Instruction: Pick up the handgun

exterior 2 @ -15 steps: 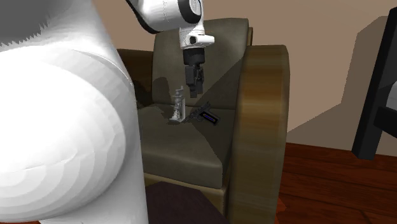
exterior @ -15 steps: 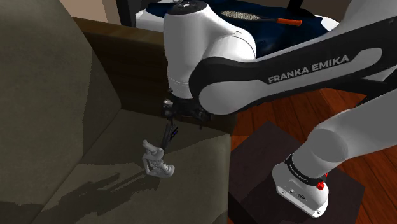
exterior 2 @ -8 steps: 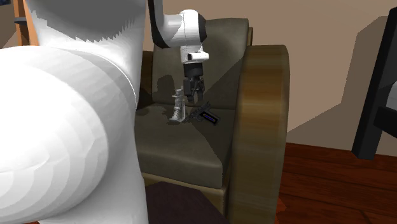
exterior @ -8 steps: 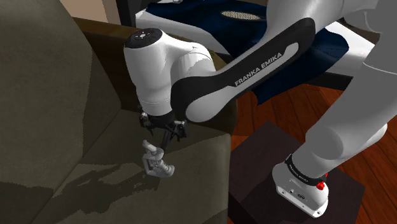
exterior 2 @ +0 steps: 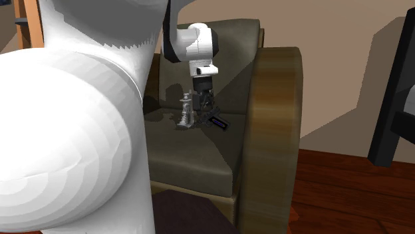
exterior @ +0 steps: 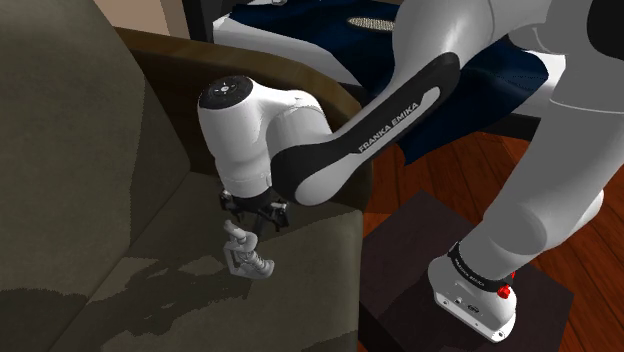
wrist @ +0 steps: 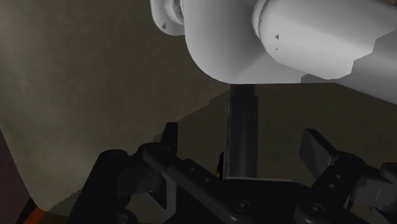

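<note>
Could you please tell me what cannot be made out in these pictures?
- The handgun: in the second exterior view the hand covers one end, and contact between them cannot be told.
- The grey object beside it: too small to identify.
- The armchair: part of its front is hidden there by the white arm close to the camera.

White robot arm (exterior: 250, 130), dark joints.
White letters FRANKA EMIKA on a dark band (exterior: 385, 125), a red button (exterior: 503, 292) on the base (exterior: 465, 300), a black tool (exterior 2: 205, 106).
</note>
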Controlling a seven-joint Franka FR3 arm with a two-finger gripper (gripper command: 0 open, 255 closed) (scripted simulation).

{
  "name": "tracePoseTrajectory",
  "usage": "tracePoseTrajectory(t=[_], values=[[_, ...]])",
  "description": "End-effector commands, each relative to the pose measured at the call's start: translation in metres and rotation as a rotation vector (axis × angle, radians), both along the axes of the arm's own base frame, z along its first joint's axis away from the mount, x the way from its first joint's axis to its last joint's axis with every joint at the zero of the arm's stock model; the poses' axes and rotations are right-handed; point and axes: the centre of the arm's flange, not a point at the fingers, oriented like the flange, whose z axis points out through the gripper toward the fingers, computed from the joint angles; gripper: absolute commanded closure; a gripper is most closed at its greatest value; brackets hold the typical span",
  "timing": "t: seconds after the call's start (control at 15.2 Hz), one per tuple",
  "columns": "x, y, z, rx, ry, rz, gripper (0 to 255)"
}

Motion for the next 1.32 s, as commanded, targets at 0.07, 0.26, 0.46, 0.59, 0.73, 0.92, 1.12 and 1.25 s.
tracePoseTrajectory(t=[0.07, 0.26, 0.46, 0.59, 0.73, 0.92, 1.12, 1.25], values=[[0.0, 0.0, -0.002, 0.0, -0.001, 0.0, 255], [0.0, 0.0, -0.002, 0.0, -0.001, 0.0, 255], [0.0, 0.0, -0.002, 0.0, -0.001, 0.0, 255], [0.0, 0.0, -0.002, 0.0, 0.0, 0.0, 255], [0.0, 0.0, 0.008, 0.0, 0.0, 0.0, 255], [0.0, 0.0, 0.024, 0.0, 0.0, 0.0, 255], [0.0, 0.0, 0.04, 0.0, 0.0, 0.0, 255], [0.0, 0.0, 0.05, 0.0, 0.0, 0.0, 255]])
